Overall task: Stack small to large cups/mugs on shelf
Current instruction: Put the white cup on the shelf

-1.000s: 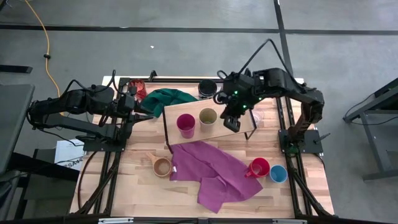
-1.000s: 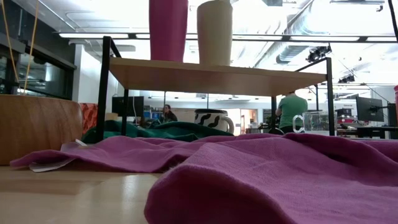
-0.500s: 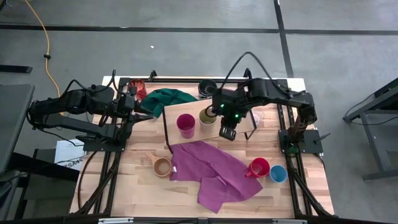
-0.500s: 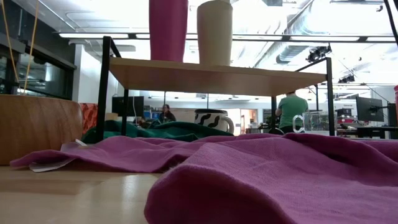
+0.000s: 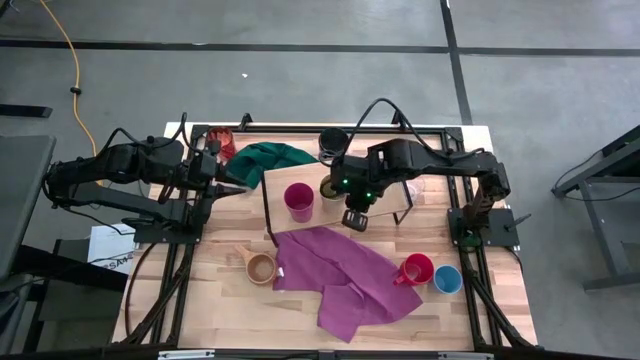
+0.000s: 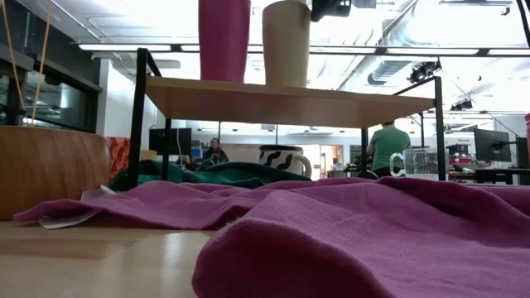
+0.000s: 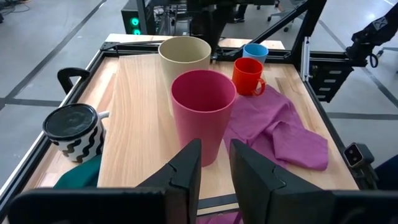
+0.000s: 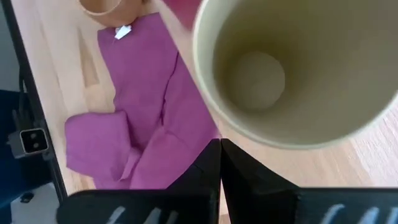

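The light-wood shelf (image 5: 380, 200) stands on black legs mid-table, seen from below in the low view (image 6: 290, 103). A magenta cup (image 5: 299, 201) and a cream cup (image 5: 333, 187) stand upright on it. My right gripper (image 5: 352, 208) hovers shut over the shelf just right of the cream cup (image 8: 292, 68), its fingers (image 8: 211, 163) short of the rim. It shows at the top of the low view (image 6: 331, 8). My left gripper (image 7: 216, 168) waits at the shelf's left end, open a little, facing the magenta cup (image 7: 202, 115).
The striped mug (image 5: 333, 140), a translucent red cup (image 5: 225, 140) and a green cloth (image 5: 275, 158) lie behind the shelf. A purple cloth (image 5: 345, 270), a wooden cup (image 5: 261, 267), a red mug (image 5: 415, 270) and a blue cup (image 5: 447, 280) lie in front.
My right gripper has swung over the shelf toward the table's left and slightly toward the near edge, ending beside the cream cup and coming into the low view's top. Both cups on the shelf have stayed put.
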Action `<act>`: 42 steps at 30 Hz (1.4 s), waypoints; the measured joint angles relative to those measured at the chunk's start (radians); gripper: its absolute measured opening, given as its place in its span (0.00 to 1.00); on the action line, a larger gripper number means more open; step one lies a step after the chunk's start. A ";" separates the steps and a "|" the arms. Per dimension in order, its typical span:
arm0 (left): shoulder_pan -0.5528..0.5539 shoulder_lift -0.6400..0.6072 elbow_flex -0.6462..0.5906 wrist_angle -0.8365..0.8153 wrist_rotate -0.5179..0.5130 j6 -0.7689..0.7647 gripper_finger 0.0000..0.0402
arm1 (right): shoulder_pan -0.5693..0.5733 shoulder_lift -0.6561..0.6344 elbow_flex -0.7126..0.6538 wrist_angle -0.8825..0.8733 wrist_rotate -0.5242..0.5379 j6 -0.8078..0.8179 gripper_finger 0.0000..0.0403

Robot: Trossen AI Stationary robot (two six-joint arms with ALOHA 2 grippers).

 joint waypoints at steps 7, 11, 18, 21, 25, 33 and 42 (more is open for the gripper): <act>0.000 0.000 0.000 -0.007 0.000 0.001 0.18 | -0.027 0.000 -0.015 0.065 0.031 -0.003 0.00; 0.000 0.000 0.000 -0.007 0.000 0.002 0.18 | -0.046 0.002 -0.015 0.114 0.045 -0.007 0.00; 0.000 0.000 0.000 -0.007 0.007 0.008 0.18 | -0.067 0.034 -0.015 0.140 0.046 -0.031 0.00; 0.000 0.000 0.000 -0.007 0.011 0.009 0.18 | -0.067 0.054 -0.015 0.150 0.046 -0.043 0.00; 0.000 0.000 0.000 -0.016 0.012 0.008 0.18 | -0.069 0.083 -0.015 0.167 0.051 -0.046 0.00; 0.000 0.000 0.000 -0.023 0.014 0.010 0.18 | -0.080 0.090 -0.015 0.211 0.097 -0.045 0.00; 0.000 0.000 0.000 -0.023 0.014 0.025 0.18 | -0.088 0.087 -0.015 0.269 0.099 -0.052 0.00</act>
